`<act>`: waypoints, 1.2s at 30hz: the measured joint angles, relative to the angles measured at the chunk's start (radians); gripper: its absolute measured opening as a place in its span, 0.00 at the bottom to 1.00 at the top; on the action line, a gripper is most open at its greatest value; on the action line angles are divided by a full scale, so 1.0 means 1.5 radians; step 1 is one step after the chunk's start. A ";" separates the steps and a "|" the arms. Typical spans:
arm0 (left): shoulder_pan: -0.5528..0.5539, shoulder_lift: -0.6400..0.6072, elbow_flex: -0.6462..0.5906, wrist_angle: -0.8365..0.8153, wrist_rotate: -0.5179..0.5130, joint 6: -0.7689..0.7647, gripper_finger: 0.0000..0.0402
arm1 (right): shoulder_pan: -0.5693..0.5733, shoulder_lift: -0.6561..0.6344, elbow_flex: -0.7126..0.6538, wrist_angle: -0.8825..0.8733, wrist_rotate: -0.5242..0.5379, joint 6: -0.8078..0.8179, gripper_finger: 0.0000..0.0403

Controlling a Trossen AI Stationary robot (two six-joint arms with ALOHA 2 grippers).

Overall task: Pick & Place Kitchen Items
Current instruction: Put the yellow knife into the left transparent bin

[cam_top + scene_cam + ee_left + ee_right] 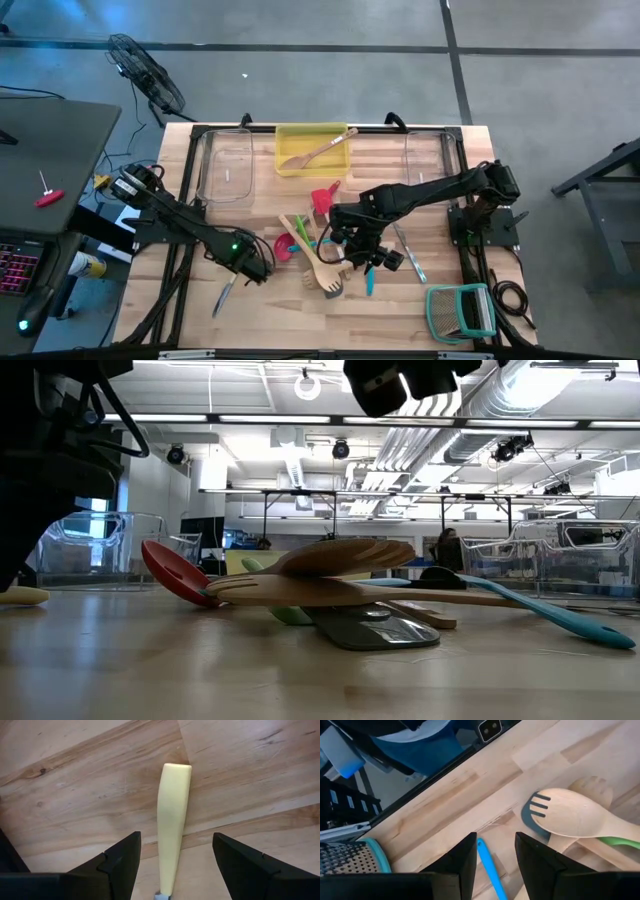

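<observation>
Although one wooden spoon [318, 150] already lies in the yellow tray [285, 133] at the far middle of the surface [300, 315], most of the kitchen items are unplaced, so I judge the task early on. A heap of them sits near the middle: a red spatula [323, 198], a red ladle [284, 248], a green utensil [303, 232], a wooden slotted spoon [323, 275] over a grey spatula [370, 628], and a blue-handled utensil [369, 281]. A metal knife [410, 256] lies just right of the heap. The yellow-handled knife [224, 297] lies apart at near left.

Left pincer [172, 865]: released, fingers standing either side of the yellow handle without touching it; nothing held. It looks posed for a grasp, not yet made.

Right pincer [492, 855]: hovers over the right edge of the heap, part open, straddling the blue handle; nothing grasped.

Both clear bins [225, 168] at far left and far right look empty. The teal-framed rack [460, 310] sits at near right, untouched.

Left to do, by my estimate: nearly every item still on the surface.
</observation>
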 joint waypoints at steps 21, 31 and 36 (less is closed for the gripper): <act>0.001 0.004 -0.096 0.124 0.026 -0.022 0.59 | 0.000 0.000 0.000 -0.001 -0.002 0.000 0.31; 0.001 0.006 -0.096 0.131 0.030 -0.022 0.27 | 0.000 0.000 0.000 0.000 -0.002 -0.011 0.31; 0.001 0.006 -0.097 0.128 0.030 -0.019 0.15 | 0.000 0.000 0.000 0.000 -0.002 -0.011 0.31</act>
